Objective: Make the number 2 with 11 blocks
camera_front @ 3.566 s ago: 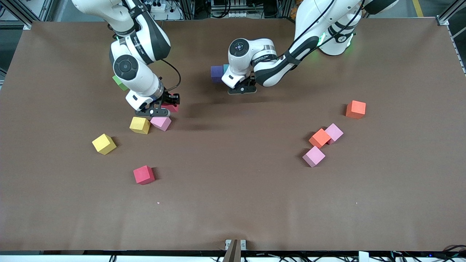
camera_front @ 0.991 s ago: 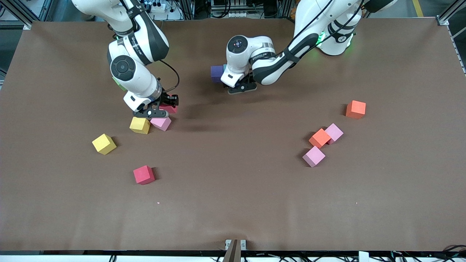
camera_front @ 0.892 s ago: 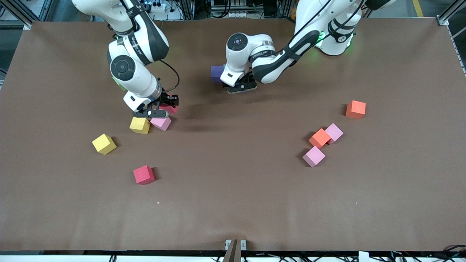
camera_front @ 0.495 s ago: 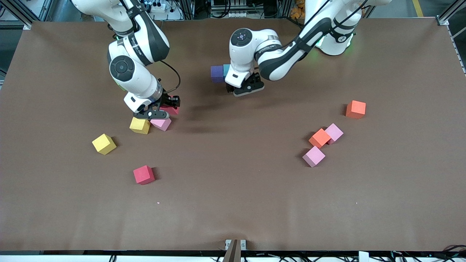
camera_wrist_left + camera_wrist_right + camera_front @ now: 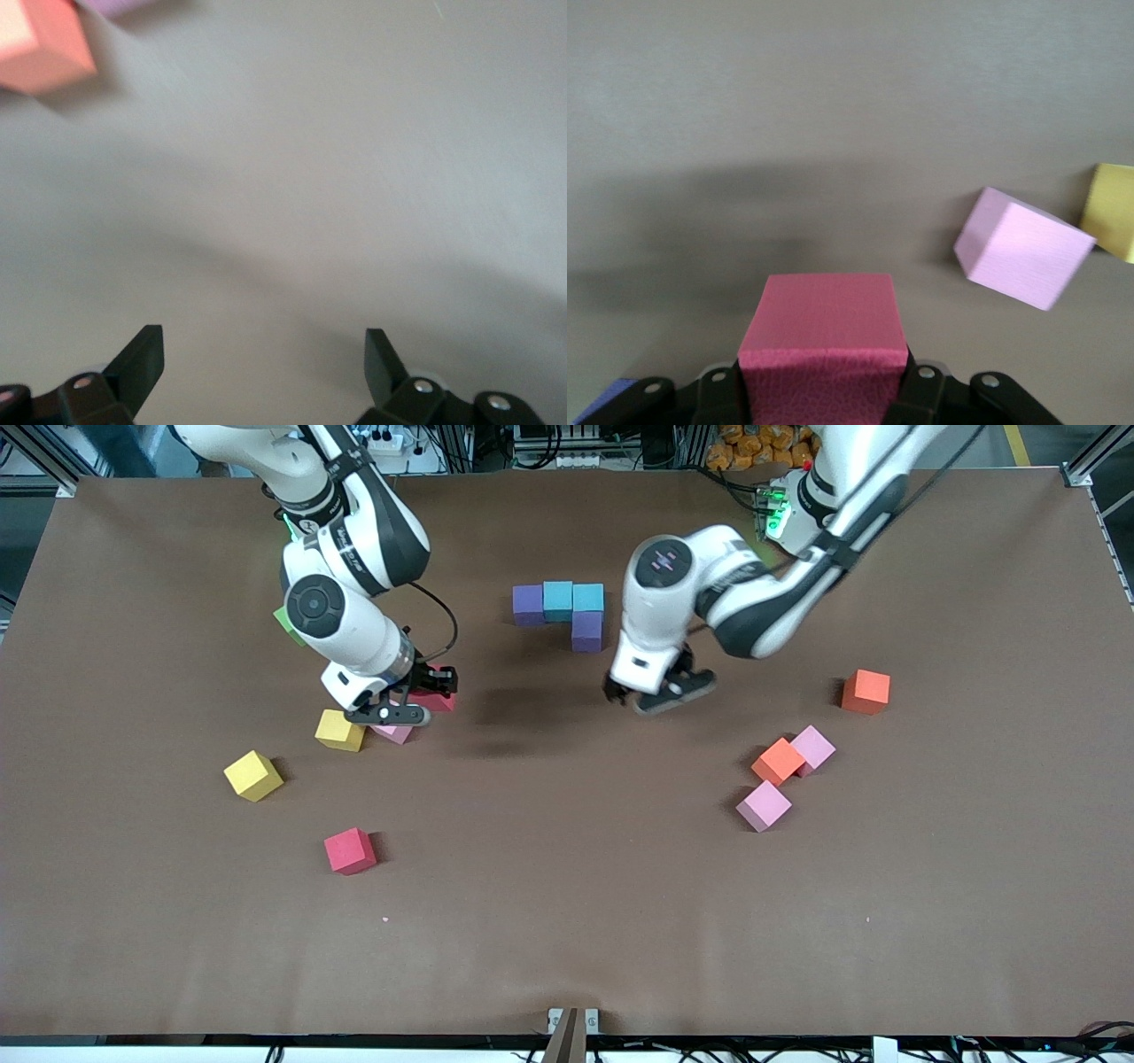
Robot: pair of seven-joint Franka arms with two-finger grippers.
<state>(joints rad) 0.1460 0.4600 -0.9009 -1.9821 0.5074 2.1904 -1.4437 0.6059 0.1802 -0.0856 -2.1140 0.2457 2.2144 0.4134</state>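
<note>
A wide brown table (image 5: 567, 886) fills the room's middle, with aluminium framing and cables along the edge where the two arms are mounted.

The start of the number 2 (image 5: 561, 607) sits toward that edge, about midway along the table: a purple cube (image 5: 528, 603), a light blue cube (image 5: 557, 599) and a second light blue cube (image 5: 588, 596) touching in a row, with a second purple cube (image 5: 587, 632) set against the last one, nearer the front camera.

The right gripper (image 5: 409, 701) hangs high near a pink cube (image 5: 392, 732), its fingers clamped on a red cube (image 5: 824, 338) lifted clear of the table. A yellow cube (image 5: 339, 730) lies just beside that pink cube, and a green cube (image 5: 285, 622) peeks out from under the right arm.

The left gripper (image 5: 660, 693) hovers over bare table with its fingers (image 5: 140, 365) spread wide and nothing between them.

Loose blocks lie scattered. Toward the right arm's end are another yellow cube (image 5: 253, 776) and another red cube (image 5: 350, 851). Toward the left arm's end, an orange cube (image 5: 866, 692) stands alone, while an orange-red cube (image 5: 778, 761) touches a pink one (image 5: 814, 747), with a further pink cube (image 5: 764, 806) near them.
</note>
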